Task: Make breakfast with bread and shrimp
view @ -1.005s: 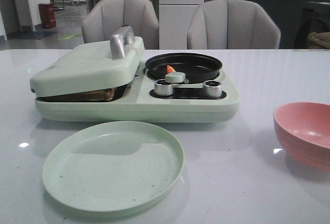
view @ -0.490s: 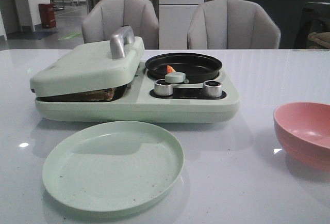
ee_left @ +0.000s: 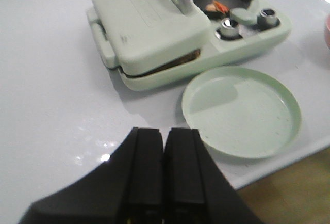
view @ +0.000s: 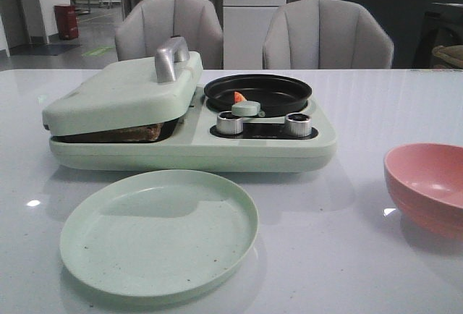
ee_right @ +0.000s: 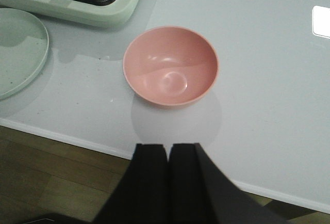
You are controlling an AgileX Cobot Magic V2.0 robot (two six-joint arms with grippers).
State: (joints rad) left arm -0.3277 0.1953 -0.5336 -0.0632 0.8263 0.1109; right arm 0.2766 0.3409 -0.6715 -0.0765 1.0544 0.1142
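Observation:
The bread (view: 119,134) shows only as a brown edge under the nearly closed lid (view: 123,93) of the pale green breakfast maker (view: 275,151); in the left wrist view the bread (ee_left: 180,60) peeks out the same way. The small orange shrimp (view: 239,98) lies in the black pan (view: 258,91) on the maker's right half, and the shrimp (ee_left: 219,8) is also in the left wrist view. My left gripper (ee_left: 164,133) is shut and empty, held back over the table's near left. My right gripper (ee_right: 168,147) is shut and empty near the table's front edge, short of the pink bowl. Neither gripper appears in the front view.
An empty pale green plate (view: 159,231) lies in front of the maker. A pink bowl (view: 427,184), empty, stands at the right; the bowl (ee_right: 171,64) is close ahead of my right gripper. Two silver knobs (view: 230,122) sit below the pan. Two chairs (view: 327,35) stand behind the table.

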